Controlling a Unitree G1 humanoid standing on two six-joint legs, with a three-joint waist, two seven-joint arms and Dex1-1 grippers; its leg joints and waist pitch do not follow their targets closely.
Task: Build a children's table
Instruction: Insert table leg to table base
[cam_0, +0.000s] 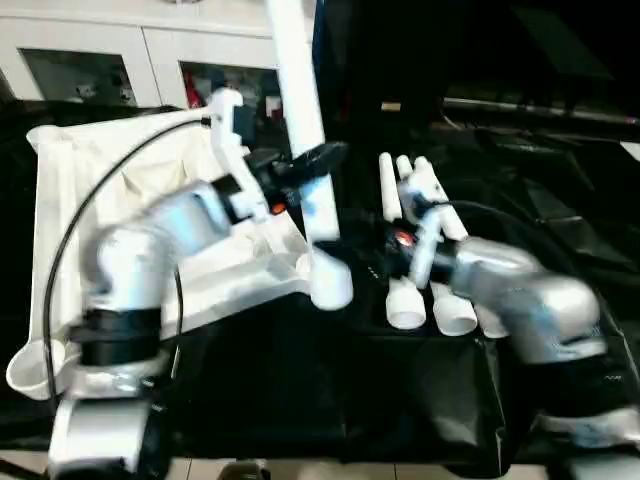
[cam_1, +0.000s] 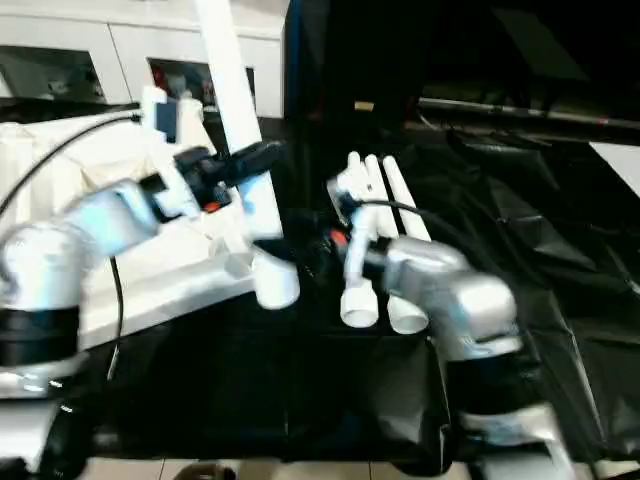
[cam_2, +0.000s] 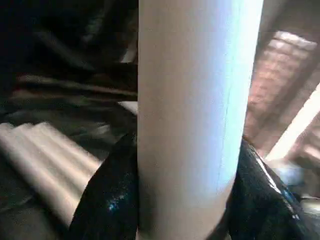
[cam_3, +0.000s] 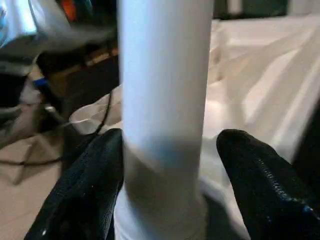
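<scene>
- Left gripper (cam_0: 318, 160) is mine, pinching the upright leg (cam_0: 300, 90) about halfway up. In the left wrist view both black fingers (cam_2: 107, 200) press against the white tube with no gap.
- My right gripper (cam_3: 165, 150) is spread. In the right wrist view its fingers (cam_3: 260, 185) sit on either side of the same leg, low down by its foot. One touches or nearly touches the tube, while the other stands off with a clear gap.
- That leg stands almost straight up, leaning a little toward my left at the top. Its lower end hangs in the air beside the round corner socket (cam_0: 330, 282) of the tabletop (cam_0: 110, 170).
- Underside up, the white tabletop lies tilted on the left half of the black-covered surface (cam_0: 300, 400), ribs showing. An empty socket is at the corner nearest the middle of the surface.
- Another corner socket (cam_0: 25, 368), near the surface's front left corner, holds nothing.
- Three spare legs (cam_0: 405, 300) lie side by side on the black cover just right of the first socket, under my right forearm. Their open ends point toward the front edge.
- My left arm carries a black cable (cam_0: 80, 215) that loops over the tabletop.
- Beyond the far edge stands a white cabinet (cam_0: 90, 45) with glass doors.
</scene>
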